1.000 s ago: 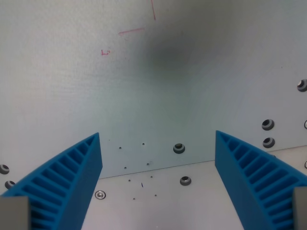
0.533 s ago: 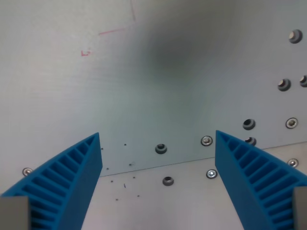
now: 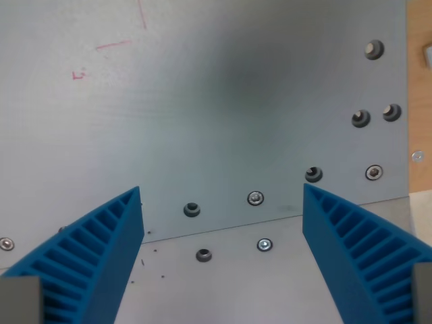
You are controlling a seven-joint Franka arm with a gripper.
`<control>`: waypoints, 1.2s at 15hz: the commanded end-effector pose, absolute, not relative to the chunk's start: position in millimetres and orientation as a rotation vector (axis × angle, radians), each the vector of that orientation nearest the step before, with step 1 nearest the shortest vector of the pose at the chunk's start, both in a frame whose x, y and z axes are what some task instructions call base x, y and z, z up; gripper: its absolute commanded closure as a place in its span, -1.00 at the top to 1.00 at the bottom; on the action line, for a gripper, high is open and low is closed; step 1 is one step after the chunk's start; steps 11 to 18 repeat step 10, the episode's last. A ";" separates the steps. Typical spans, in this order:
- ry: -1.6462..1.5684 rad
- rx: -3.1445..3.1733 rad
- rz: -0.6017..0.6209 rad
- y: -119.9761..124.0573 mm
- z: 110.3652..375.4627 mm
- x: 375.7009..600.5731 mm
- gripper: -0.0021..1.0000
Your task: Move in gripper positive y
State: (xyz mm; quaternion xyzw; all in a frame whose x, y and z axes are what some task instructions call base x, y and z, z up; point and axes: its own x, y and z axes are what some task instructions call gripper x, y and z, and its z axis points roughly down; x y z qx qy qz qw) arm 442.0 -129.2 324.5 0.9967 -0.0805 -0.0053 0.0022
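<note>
My gripper (image 3: 223,202) is open and empty, its two blue ribbed fingers (image 3: 88,263) at the wrist view's bottom left and bottom right. It hangs above a pale grey metal plate (image 3: 223,115) with red pen marks (image 3: 111,46) at the upper left. Nothing lies between the fingers except the plate, its seam and a few screws (image 3: 255,198).
Several bolt heads and holes (image 3: 360,119) dot the plate toward the wrist view's right. The plate's right edge meets a wooden surface (image 3: 420,101) at the far right. A lighter plate section (image 3: 223,270) lies below the seam.
The whole scene has shifted toward the wrist view's left, so the camera has moved to the right over the plate. The wooden edge and more bolts have come into view. The fingers stay open.
</note>
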 end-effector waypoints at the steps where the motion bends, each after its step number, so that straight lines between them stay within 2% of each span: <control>1: -0.230 3.132 -0.012 -144.9 326.9 443.3 1.00; 10: -0.230 3.132 -0.012 -189.4 326.9 436.8 1.00; 18: -0.230 3.132 -0.012 -189.4 326.9 436.8 1.00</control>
